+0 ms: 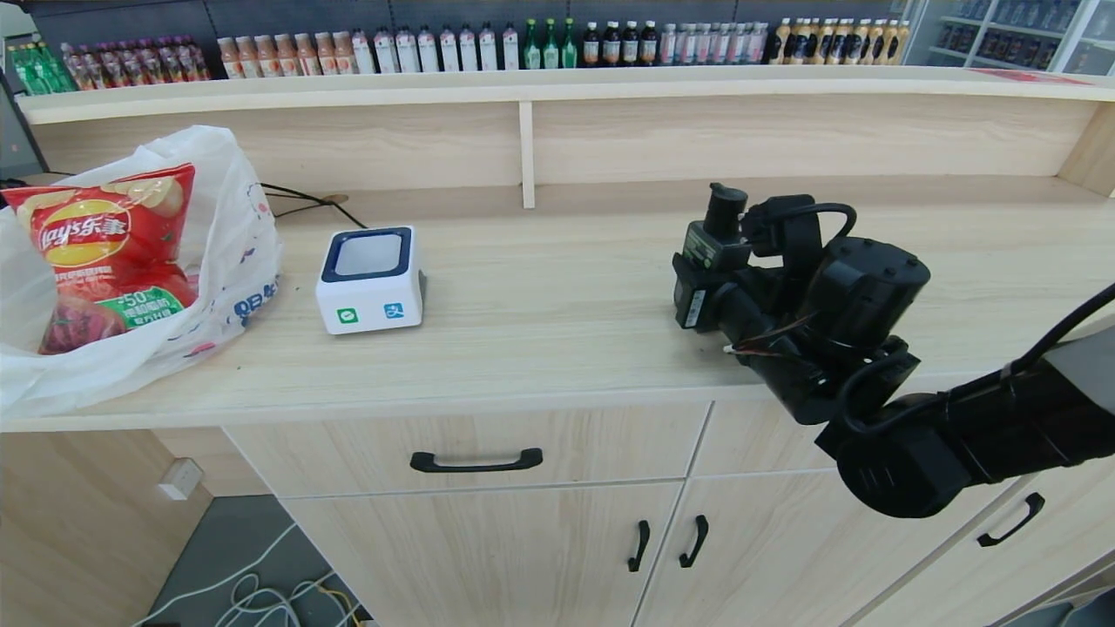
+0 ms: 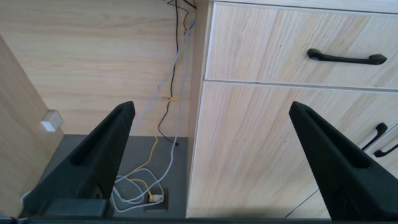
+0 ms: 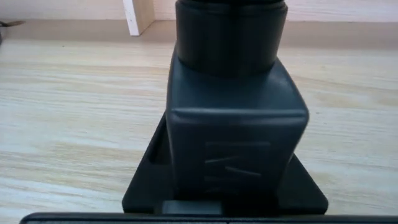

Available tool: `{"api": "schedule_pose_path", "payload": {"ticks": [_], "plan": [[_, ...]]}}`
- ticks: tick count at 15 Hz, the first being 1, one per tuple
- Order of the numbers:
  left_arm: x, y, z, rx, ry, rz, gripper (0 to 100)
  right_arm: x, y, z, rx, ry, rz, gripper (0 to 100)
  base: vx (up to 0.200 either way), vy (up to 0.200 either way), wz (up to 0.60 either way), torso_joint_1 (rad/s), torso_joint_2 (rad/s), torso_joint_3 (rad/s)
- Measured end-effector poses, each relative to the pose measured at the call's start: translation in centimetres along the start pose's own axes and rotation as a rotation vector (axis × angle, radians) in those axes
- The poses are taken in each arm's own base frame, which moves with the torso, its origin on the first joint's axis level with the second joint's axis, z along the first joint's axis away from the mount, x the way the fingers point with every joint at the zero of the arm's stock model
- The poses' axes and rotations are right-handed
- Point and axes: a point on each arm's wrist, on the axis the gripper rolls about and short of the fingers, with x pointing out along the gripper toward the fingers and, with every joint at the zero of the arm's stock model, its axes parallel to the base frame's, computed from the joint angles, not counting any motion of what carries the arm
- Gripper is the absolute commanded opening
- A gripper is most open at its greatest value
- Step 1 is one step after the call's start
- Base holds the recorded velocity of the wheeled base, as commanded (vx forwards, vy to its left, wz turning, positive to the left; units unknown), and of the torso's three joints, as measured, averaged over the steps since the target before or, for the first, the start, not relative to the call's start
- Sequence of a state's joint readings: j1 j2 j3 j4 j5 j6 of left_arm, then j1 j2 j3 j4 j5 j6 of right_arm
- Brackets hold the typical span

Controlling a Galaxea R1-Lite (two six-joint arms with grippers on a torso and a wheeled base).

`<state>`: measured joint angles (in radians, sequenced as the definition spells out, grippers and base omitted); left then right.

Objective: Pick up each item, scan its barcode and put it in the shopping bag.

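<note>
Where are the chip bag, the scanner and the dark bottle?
chip bag (image 1: 109, 252), head view, red front.
scanner (image 1: 370, 296), head view, white front face.
dark bottle (image 3: 233, 137), right wrist view, body below the cap.

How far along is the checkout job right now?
Done: the chips packet sits in the shopping bag. In hand: the right gripper holds a dark bottle over the counter, to the right of the scanner. To do: scan that bottle and bag it. The left gripper is open, empty, facing the cabinet.

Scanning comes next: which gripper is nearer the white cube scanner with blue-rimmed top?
Right, likely. Right gripper: over the counter, right of the scanner, holding a dark bottle. Left gripper: below, facing cabinet doors.
</note>
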<state>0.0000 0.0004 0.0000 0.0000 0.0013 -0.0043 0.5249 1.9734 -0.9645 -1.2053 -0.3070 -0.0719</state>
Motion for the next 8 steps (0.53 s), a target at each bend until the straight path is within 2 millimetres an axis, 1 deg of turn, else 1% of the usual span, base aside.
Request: {"api": "schedule_pose_path", "payload": {"ticks": [8], "plan": [[0.00, 0.00, 0.00, 0.000, 0.000, 0.000, 100, -0.43, -0.04, 0.14, 0.000, -0.005, 0.003, 0, 0.000, 0.000, 0.00, 0.000, 0.00, 0.000]]}}
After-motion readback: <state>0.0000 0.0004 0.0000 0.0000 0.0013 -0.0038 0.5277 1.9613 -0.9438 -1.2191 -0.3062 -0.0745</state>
